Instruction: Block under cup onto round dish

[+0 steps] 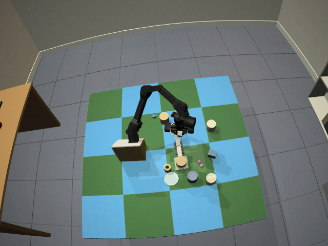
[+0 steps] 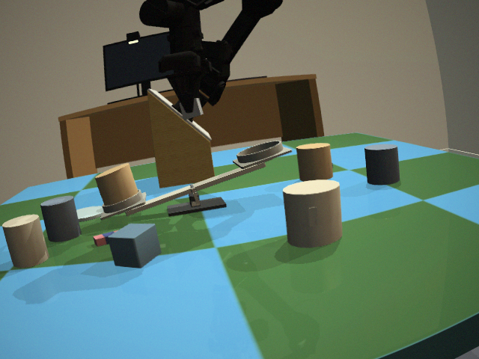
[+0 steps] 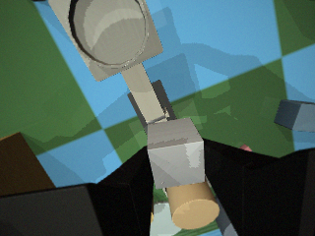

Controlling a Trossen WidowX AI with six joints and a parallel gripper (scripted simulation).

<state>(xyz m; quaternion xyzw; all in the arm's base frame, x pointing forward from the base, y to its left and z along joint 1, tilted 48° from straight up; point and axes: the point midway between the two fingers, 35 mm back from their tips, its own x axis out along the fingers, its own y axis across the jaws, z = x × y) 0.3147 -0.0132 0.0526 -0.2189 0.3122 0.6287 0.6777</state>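
Note:
My gripper [image 1: 179, 132] [image 2: 191, 110] [image 3: 172, 147] is shut on a light grey block [image 3: 175, 164], held in the air above the balance [image 1: 178, 141] [image 2: 228, 173] [image 3: 143, 95], near its middle. The balance is tilted, its raised pan empty. An orange-tan cup [image 1: 181, 161] [image 2: 116, 185] [image 3: 195, 213] stands tilted on the lowered end. A matching cup [image 1: 164, 117] [image 2: 315, 162] stands upright on the mat beyond the raised end. The pale round dish [image 1: 171, 179] [image 2: 88, 212] [image 3: 164, 222] lies beside the lowered end, with no cup above it.
A small orange ring-shaped piece [image 1: 167, 170] stands between dish and lowered end. A dark cylinder [image 1: 192, 176] [image 2: 61, 219], cream cylinders [image 1: 211, 178] [image 2: 312, 216], a blue-grey box [image 1: 212, 153] [image 2: 135, 245] and a small pink-and-blue piece [image 1: 200, 163] stand around. Another dark cylinder [image 2: 382, 164] stands farther off.

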